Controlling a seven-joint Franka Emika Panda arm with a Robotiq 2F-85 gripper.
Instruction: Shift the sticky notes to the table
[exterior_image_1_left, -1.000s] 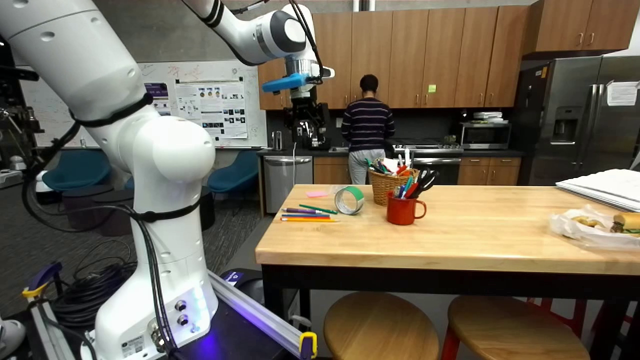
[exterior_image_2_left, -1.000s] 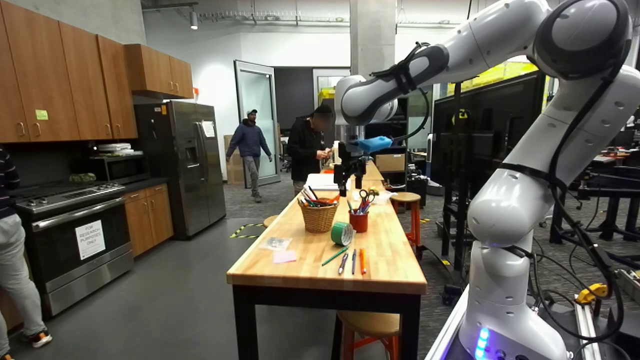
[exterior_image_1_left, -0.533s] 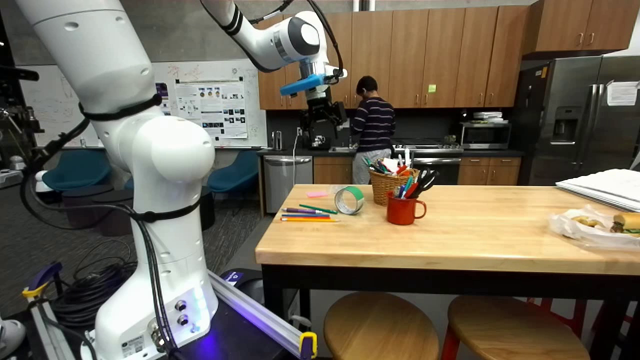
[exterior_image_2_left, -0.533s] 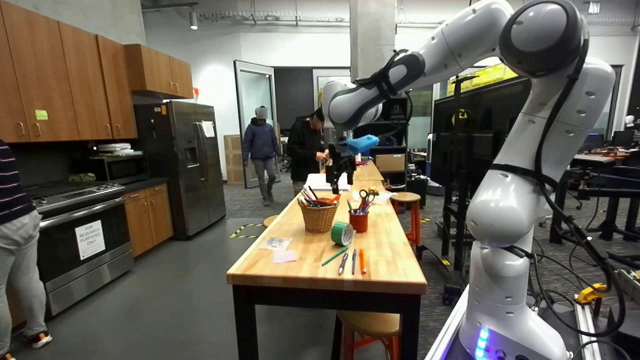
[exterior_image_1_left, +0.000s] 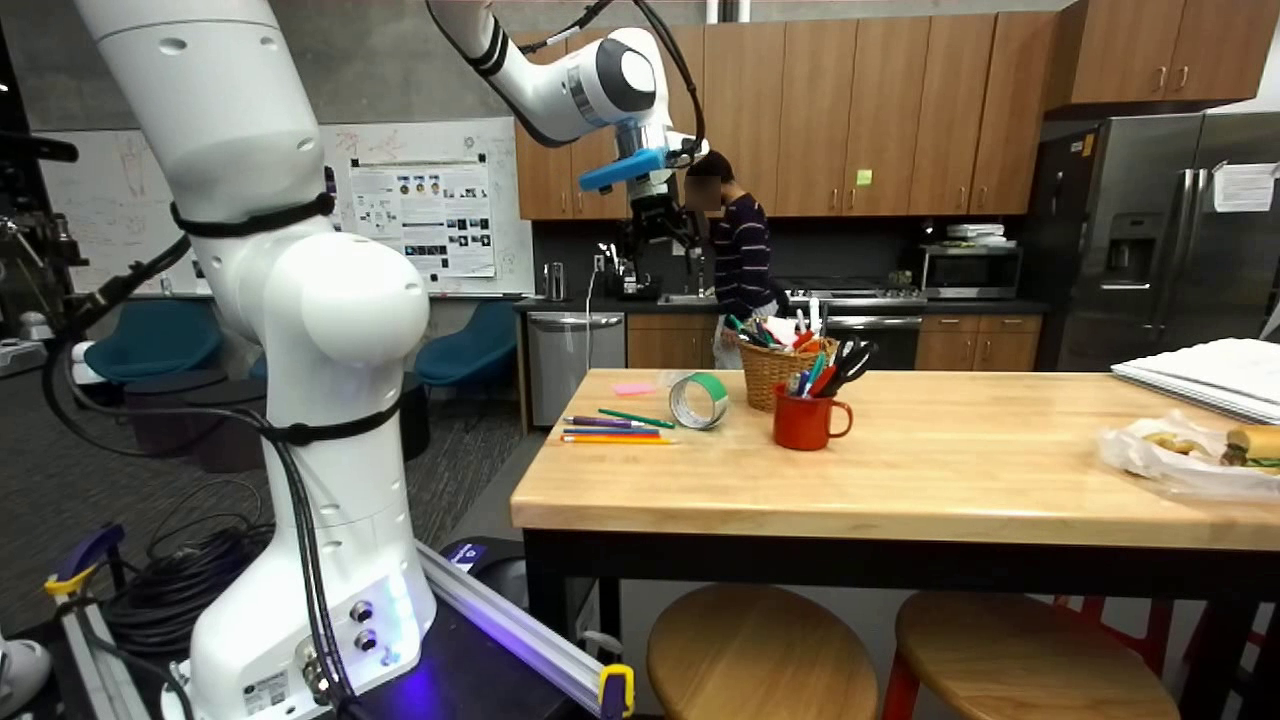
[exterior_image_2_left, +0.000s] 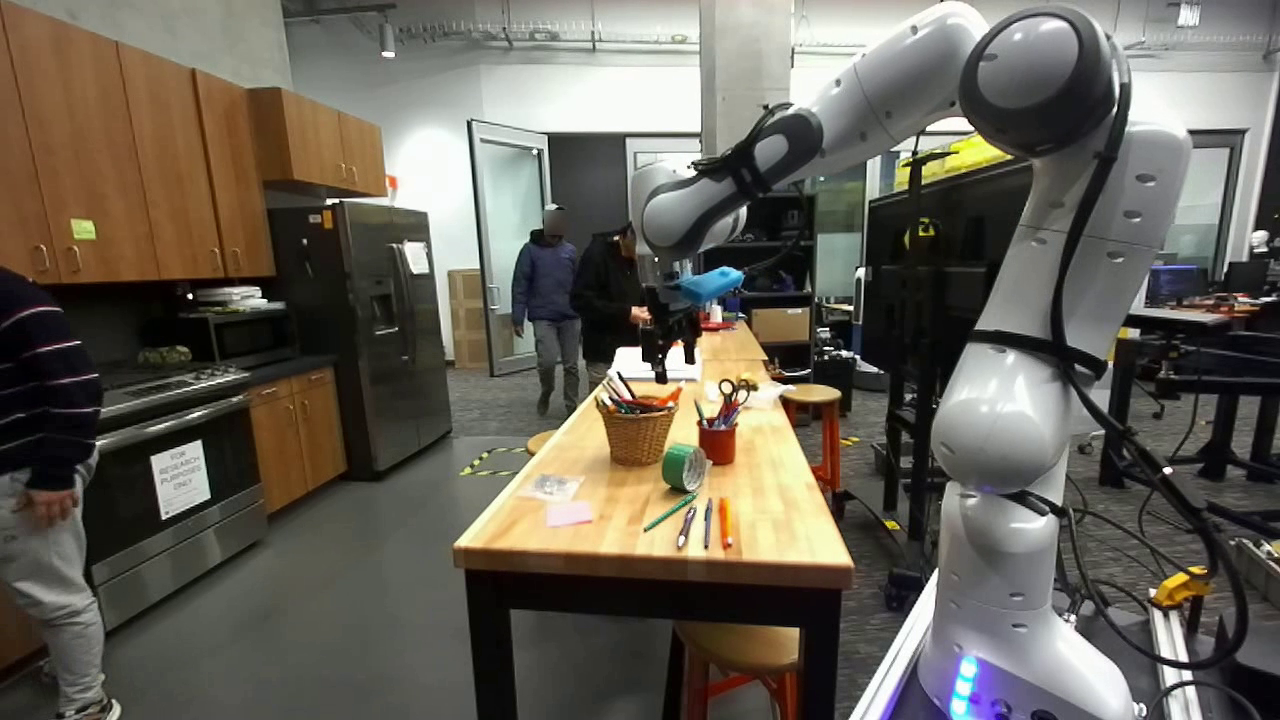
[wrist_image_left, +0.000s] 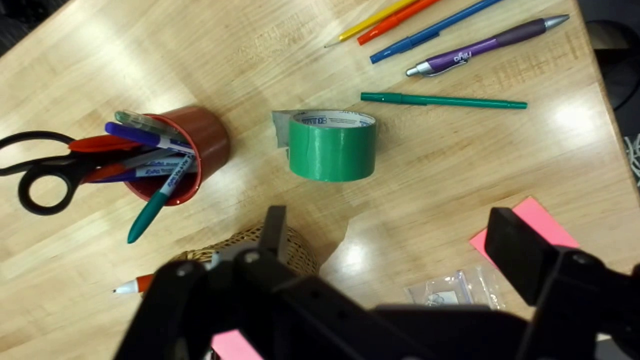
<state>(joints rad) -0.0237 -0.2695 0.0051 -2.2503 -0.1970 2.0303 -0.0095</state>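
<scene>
A pink sticky note lies flat on the wood-topped table, near its kitchen-side edge. It shows in both exterior views and is partly hidden by a finger in the wrist view. A second pink piece shows low in the wrist view, mostly hidden behind the gripper; I cannot tell what it rests on. A green sticky note is on a cabinet door. My gripper is open and empty, high above the table with fingers pointing down; it shows in both exterior views.
A wicker basket of pens stands beside a red mug with scissors and markers. Green tape, several pens and a clear plastic bag lie near. A notepad and wrapped food lie farther along. People stand around.
The arm has swung outward from its base, carrying the gripper toward the kitchen side, still high. The objects on the table have not moved. People in the background have moved.
</scene>
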